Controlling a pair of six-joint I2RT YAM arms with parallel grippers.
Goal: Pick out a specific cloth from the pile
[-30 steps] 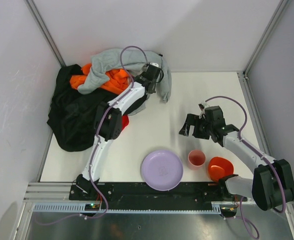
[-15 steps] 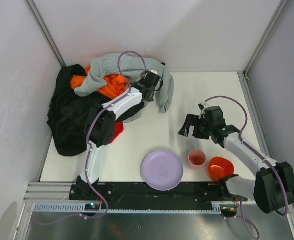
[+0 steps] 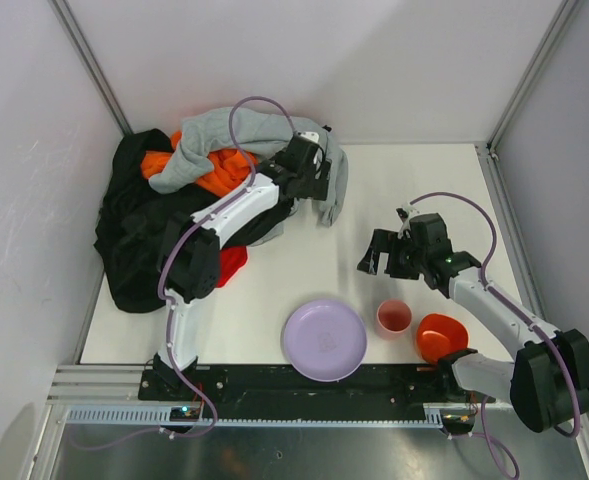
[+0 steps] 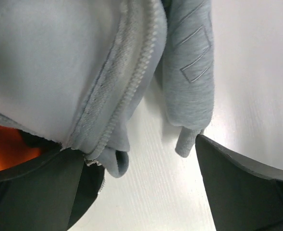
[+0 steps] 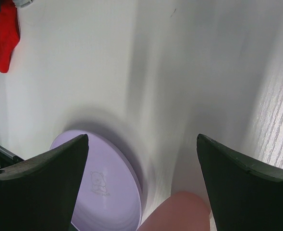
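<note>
Your left arm (image 3: 236,203) is stretching across the pile (image 3: 139,232), left gripper (image 3: 316,188) gaping over gray sweatshirt (image 3: 224,125); cloth (image 3: 232,263) is lying well behind, near elbow.

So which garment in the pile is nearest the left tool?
The light gray sweatshirt: its zipper edge and cuff sit under the open left tool; the black garment and orange garment lie farther left.

Lilac plate (image 3: 324,340), pink cup (image 3: 394,317), orange bowl (image 3: 441,336)
</note>
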